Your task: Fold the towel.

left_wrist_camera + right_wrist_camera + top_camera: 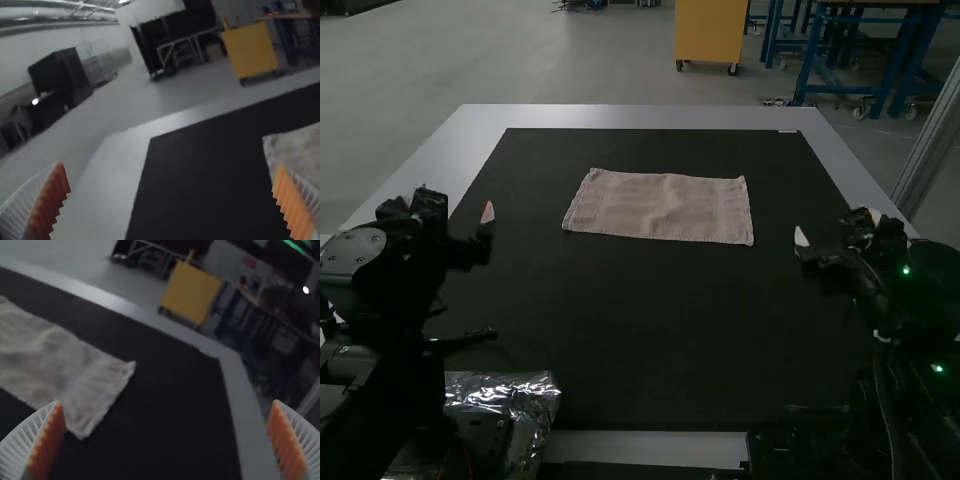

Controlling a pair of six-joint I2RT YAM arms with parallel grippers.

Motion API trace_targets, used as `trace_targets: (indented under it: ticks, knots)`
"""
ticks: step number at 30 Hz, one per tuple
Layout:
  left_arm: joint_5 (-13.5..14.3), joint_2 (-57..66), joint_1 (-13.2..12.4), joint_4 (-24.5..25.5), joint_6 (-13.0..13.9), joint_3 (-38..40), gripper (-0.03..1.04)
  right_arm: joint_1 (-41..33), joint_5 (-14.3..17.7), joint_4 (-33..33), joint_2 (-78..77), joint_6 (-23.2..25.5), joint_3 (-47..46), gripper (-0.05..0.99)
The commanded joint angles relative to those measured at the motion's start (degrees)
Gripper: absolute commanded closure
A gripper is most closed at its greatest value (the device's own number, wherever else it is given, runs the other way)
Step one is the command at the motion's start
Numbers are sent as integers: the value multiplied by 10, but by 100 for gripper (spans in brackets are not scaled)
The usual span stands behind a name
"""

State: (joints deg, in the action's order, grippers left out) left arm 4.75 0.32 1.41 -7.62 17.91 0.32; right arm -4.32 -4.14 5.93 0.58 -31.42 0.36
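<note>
Towel (pixel 660 207): pale pinkish, slightly rumpled
Lie: flat, wider than deep
Place: black mat's far half, near middle

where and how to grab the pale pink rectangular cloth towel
Likely by the two near corners of the towel, left gripper coming from the left and right gripper from the right, since it lies flat with a long edge toward them.

One towel (pixel 660 208), one black mat (pixel 670 320), one surface (pixel 630 117), one foil sheet (pixel 535 392); two claws (pixel 837 228).
</note>
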Motion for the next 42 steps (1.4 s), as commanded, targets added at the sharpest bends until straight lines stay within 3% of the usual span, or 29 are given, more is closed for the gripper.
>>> trace_targets:
  ticks: [1,2,3,4,7,11,14,19,23,25,28,35,42]
  knots:
    - [3,-3,6,-4,77,-3,5,-2,-33,12,-5,-87,-4,1]
    - [-17,-3,7,1,107,-3,5,-3,-39,12,-5,-93,-4,1]
    - [-55,-3,8,11,137,-4,5,-4,-42,10,-5,-109,-4,1]
    - [-70,-3,8,16,152,-4,5,-5,-45,13,-5,-111,-4,1]
    - [-70,-3,5,-4,133,-4,5,-3,-54,36,-5,-81,-4,2]
    - [-48,-3,5,-85,131,0,5,2,-52,113,0,-14,7,2]
    - [-41,5,8,-83,126,35,5,12,-50,111,28,29,51,2]
    - [-37,80,8,-83,63,98,5,36,-47,116,172,128,163,2]
    - [-38,208,10,-77,-24,178,5,61,-55,101,302,195,250,2]
    - [-48,290,10,-57,-75,224,5,70,-62,76,355,226,282,2]
    - [-54,415,8,-16,-125,292,5,75,-68,37,430,255,315,2]
    - [-53,636,10,72,-134,406,5,70,-85,-69,605,275,366,2]
    - [-47,755,10,79,-133,458,5,41,-83,-96,720,286,420,3]
